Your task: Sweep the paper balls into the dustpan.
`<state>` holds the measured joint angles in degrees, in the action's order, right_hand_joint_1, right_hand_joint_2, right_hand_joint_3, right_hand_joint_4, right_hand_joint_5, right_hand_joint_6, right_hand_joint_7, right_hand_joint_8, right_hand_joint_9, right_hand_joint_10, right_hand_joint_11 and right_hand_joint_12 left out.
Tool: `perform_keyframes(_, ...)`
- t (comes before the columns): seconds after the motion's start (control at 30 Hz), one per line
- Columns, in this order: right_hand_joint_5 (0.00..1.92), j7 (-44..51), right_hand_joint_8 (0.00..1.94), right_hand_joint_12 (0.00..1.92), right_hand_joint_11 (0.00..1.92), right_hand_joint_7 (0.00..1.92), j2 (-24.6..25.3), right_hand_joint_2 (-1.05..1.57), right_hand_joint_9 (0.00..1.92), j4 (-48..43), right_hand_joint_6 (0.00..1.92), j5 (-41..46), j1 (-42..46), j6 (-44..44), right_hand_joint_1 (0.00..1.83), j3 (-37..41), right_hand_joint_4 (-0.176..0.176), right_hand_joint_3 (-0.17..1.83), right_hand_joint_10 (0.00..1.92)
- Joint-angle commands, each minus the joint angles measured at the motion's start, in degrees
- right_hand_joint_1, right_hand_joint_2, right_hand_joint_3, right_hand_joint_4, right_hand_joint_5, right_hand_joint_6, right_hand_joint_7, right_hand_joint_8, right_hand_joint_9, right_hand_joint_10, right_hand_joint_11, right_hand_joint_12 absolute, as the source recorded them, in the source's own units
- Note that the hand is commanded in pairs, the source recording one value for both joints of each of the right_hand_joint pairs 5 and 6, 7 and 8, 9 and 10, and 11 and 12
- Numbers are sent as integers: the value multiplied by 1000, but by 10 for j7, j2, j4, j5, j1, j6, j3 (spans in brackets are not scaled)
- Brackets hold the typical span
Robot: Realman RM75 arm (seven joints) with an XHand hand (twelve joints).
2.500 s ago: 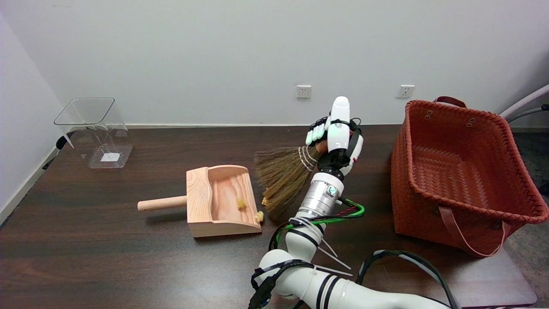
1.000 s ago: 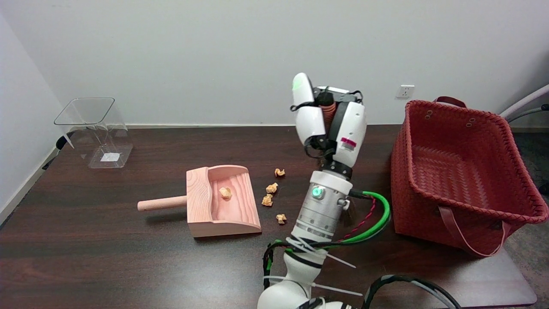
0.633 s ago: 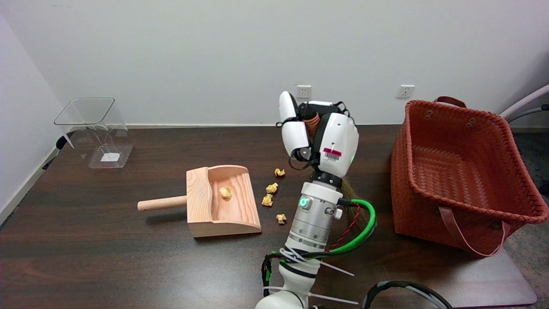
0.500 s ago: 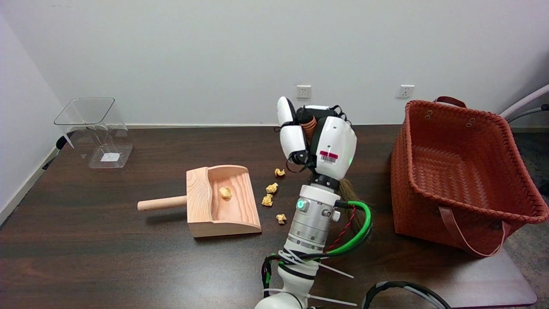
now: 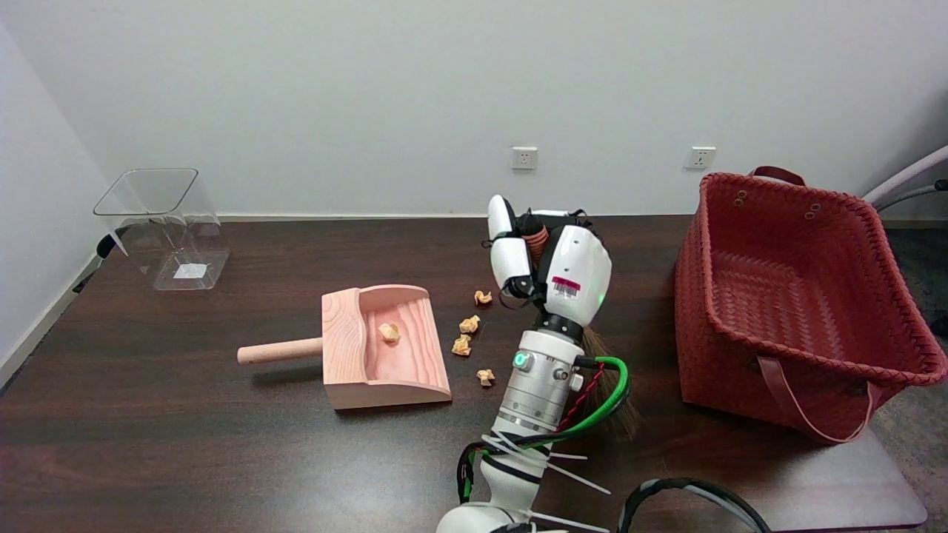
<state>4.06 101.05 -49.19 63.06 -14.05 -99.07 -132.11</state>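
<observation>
Robot hand [image 5: 552, 270] apparently gripping broom [image 5: 611, 389], paper balls [image 5: 468, 324] just left.

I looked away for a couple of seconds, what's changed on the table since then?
The right hand, gripping the broom, swung its bristles off the dustpan mouth to the arm's right, then sank lower. One paper ball now lies deeper inside; four lie uncovered outside. Dustpan, basket and clear bin stayed put.

Clear plastic bin [image 5: 164, 226] far-left on dark tabletop [image 5: 185, 444], red woven basket [image 5: 800, 296] at right, two wall sockets [image 5: 523, 158] behind.
</observation>
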Motion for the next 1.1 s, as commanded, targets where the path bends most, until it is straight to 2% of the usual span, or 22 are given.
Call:
perform_keyframes(0.03, 1920, -104, 1920, 1920, 1920, 1920, 15, 1571, 1920, 77, 1920, 117, -41, -45, 659, 2, 0, -175, 1920)
perform_keyframes(0.17, 1920, -201, 1920, 1920, 1920, 1920, 15, 1571, 1920, 77, 1920, 157, -39, -49, 644, 2, 0, -175, 1920)
perform_keyframes(0.37, 1920, -281, 1920, 1920, 1920, 1920, 12, 1571, 1920, 79, 1920, 190, -43, -47, 613, 2, 0, -175, 1920)
perform_keyframes(0.63, 1920, -440, 1920, 1920, 1920, 1920, 8, 1571, 1920, 129, 1920, 226, -49, -13, 587, 11, 0, -175, 1920)
perform_keyframes(1.1, 1920, -472, 1920, 1920, 1920, 1920, 27, 1571, 1920, 87, 1920, 231, -108, -16, 553, 20, 0, -175, 1920)
